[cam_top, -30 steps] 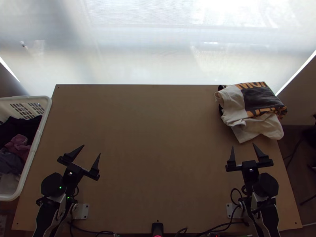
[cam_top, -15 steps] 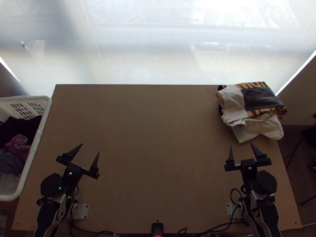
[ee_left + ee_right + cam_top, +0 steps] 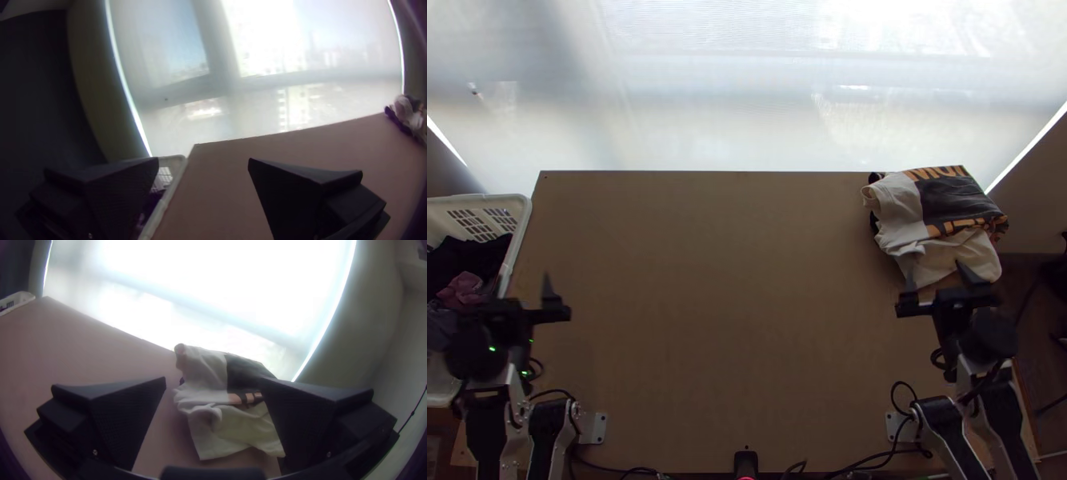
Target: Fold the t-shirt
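While my left claw [image 3: 203, 160], wide and empty, has swung toward the basket [image 3: 521, 232], my right claw [image 3: 213, 379], also wide, has advanced toward the loosely folded t-shirt [image 3: 947, 208], across the counter [image 3: 747, 320] from that basket. I assess this as pre-grasp positioning.

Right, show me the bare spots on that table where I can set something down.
The widest is the table's middle, between the laundry basket and the t-shirt, reaching the far edge. Crowded: the far right corner, under the t-shirt, and the near corners, where the left arm and right arm stand.
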